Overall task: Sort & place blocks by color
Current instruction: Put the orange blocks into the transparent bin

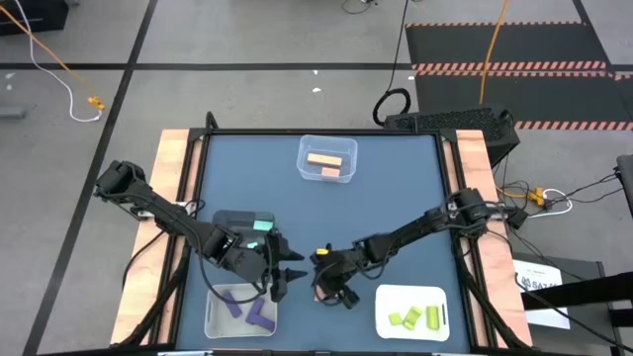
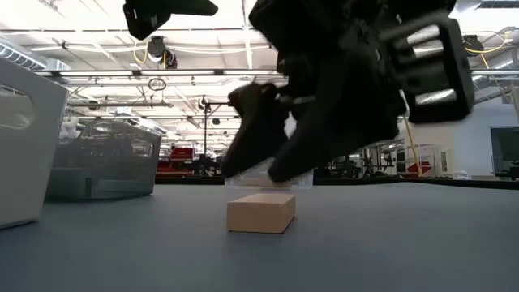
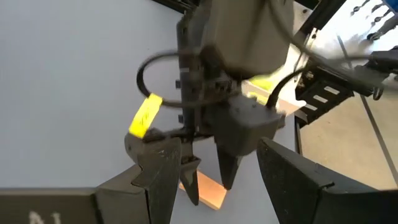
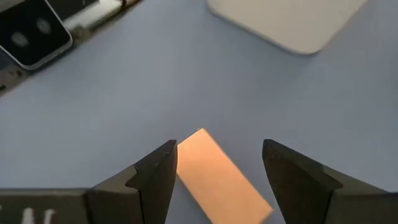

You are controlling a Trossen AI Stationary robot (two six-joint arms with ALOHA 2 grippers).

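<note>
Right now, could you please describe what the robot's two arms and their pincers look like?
Both arms are dark and slim. Each ends in a two-fingered black pincer, the left pincer and the right pincer, whose fingers are angular and wedge-shaped. A black cable loops beside the right wrist, which carries a yellow tag.

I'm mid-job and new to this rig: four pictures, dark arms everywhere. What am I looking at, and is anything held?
Two robot arms work over a blue table. One picture looks straight down, one sits at table height, and one rides on each wrist. The right claw is open and hangs over a pale orange block lying on the table, its fingers on either side; nothing is held yet. The left claw, also open, waits beside it. Bins hold sorted blocks: orange block bin, purple block bin, green block bin.
</note>
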